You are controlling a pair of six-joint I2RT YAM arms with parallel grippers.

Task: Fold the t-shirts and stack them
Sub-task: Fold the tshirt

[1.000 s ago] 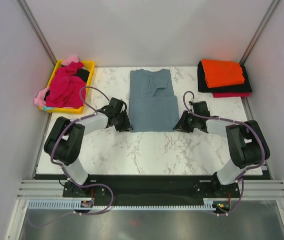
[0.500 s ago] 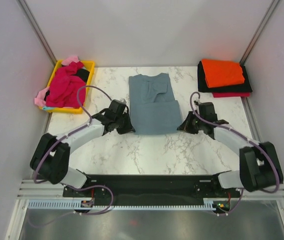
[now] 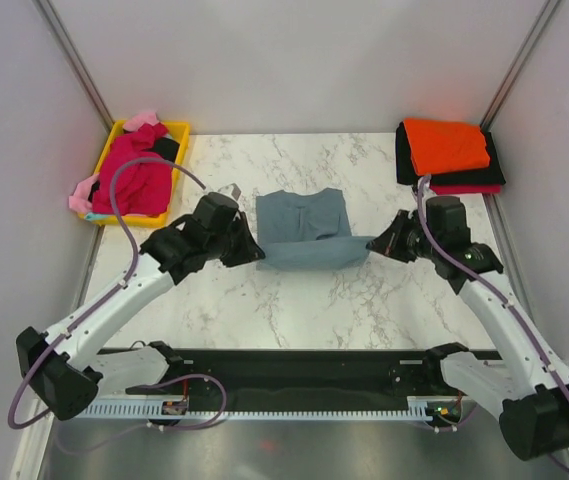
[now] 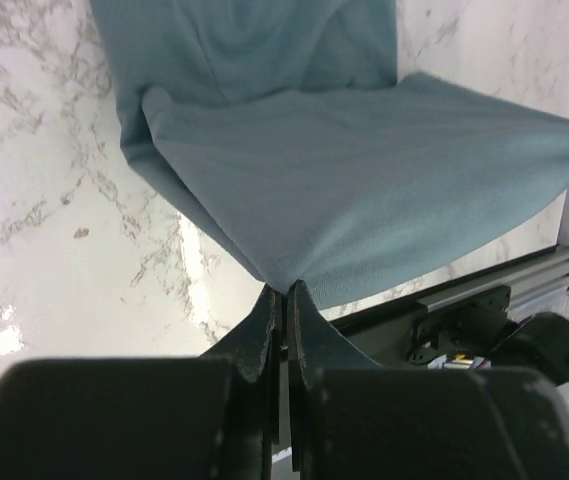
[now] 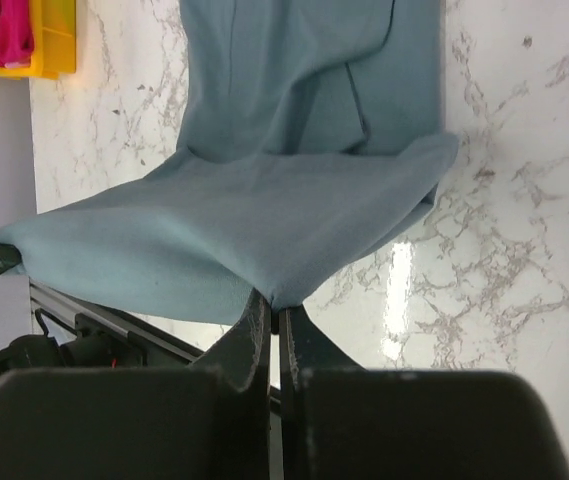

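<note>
Slate blue-grey t-shirt (image 3: 304,222) lies in the middle of the worktop (image 3: 294,300), its length running from near to far. The collar end rests flat on the marble, while the near edge is held up off it, stretched left to right between the two arms.

The left gripper (image 3: 256,254) is clenched on the left near corner and the right gripper (image 3: 374,242) on the right near corner. Both wrist views show the fingers pressed together with a pinch of cloth at their tips, and the fabric sags in a shallow hammock from one corner to the other. Neither arm is nearer: each has its own corner, and the rest of the shirt lies on the far side of both grippers.

Judging by this, the fold in hand brings the near edge over the far half. The coming move would then run straight away from the bases, along the shirt's length, with both corners level.

Bare marble lies beyond the collar up to the far edge. The yellow tray (image 3: 177,128), holding the magenta shirt (image 3: 134,175) and the pink shirt (image 3: 81,197), sits at the far left. At the far right the orange shirt (image 3: 446,145) tops the black shirt (image 3: 405,160) and the red shirt (image 3: 462,189). Both groups stand well apart from that path.
</note>
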